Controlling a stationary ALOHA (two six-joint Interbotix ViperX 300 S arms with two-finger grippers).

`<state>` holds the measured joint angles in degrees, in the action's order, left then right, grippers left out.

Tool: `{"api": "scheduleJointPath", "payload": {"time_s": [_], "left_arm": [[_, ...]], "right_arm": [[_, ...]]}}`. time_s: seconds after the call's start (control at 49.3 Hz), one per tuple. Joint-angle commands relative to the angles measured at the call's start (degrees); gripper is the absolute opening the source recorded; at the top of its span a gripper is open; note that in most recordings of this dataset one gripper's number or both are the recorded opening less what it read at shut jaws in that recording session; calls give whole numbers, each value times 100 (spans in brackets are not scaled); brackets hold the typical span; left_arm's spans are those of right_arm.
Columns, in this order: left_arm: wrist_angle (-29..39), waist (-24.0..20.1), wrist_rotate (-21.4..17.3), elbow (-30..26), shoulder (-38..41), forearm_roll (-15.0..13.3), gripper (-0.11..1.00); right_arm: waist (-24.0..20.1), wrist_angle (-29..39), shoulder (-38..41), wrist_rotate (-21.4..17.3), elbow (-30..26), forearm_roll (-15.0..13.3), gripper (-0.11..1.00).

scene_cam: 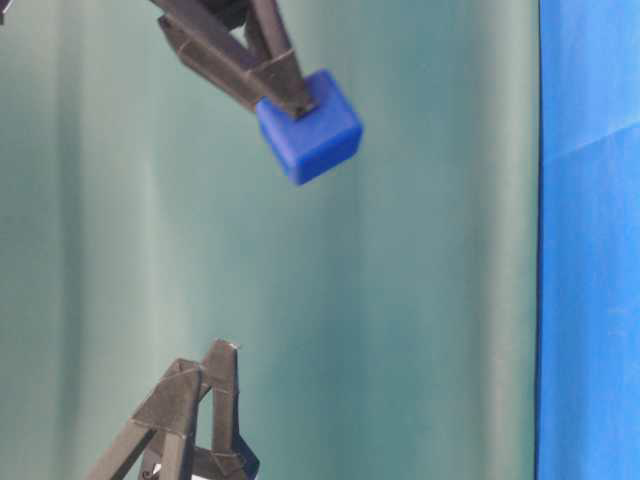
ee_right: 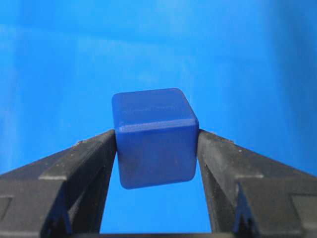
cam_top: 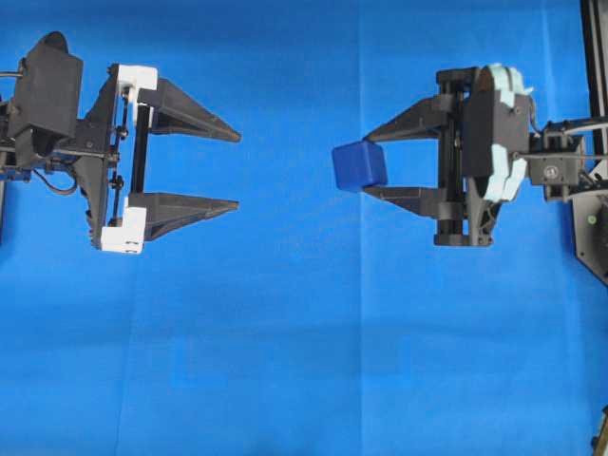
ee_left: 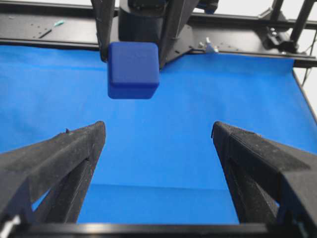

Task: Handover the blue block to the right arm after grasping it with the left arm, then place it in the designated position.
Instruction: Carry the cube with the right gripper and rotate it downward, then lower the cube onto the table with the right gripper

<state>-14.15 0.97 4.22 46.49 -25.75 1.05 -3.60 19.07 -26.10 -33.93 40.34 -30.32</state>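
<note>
Fingers (cam_top: 195,123) on the left arm (cam_top: 57,104) stand wide apart with nothing between them, and the left gripper (cam_top: 237,169) points toward the middle. Both of those fingers are long, black and pointed, and they are fixed to white brackets (cam_top: 128,228).

Under everything lies a big blue cloth (cam_top: 304,361). It covers the whole table in the view from above.

On the right side is the right arm (cam_top: 494,142), black with a pale green part near its wrist. The right gripper (cam_top: 375,167) also points toward the middle, so the two grippers face each other with a gap between them. Its fingers (ee_right: 84,163) are partly closed and press on two sides of the blue block (cam_top: 360,165).

That block is small, dark blue and has soft round edges. It sits right at the tips of the right fingers, a bit tilted, and hangs in the air above the cloth. From the left wrist view the block (ee_left: 133,70) is up ahead, past the open left fingers (ee_left: 74,148) and not touching them.
</note>
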Motion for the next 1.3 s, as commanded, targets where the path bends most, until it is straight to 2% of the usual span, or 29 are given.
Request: {"api": "scheduleJointPath", "payload": {"time_s": [0.0,0.264,0.77,1.014,1.277], "left_arm": [[-26,-9,0,-114,-35,0,93],[-35,-9,26,-132,-26,0,93],[-35,-9,44,-123,-26,0,93],[-35,-9,44,-132,-26,0,93],[-44,-9,44,-132,-26,9,93]], "right_arm": [[-114,229,-79,-9,-176,35,45],[-316,853,-79,-9,-167,272,45],[-316,879,-70,-9,-158,299,45],[-325,448,211,-9,-62,299,45],[-308,-369,870,-132,-35,299,44]]}}
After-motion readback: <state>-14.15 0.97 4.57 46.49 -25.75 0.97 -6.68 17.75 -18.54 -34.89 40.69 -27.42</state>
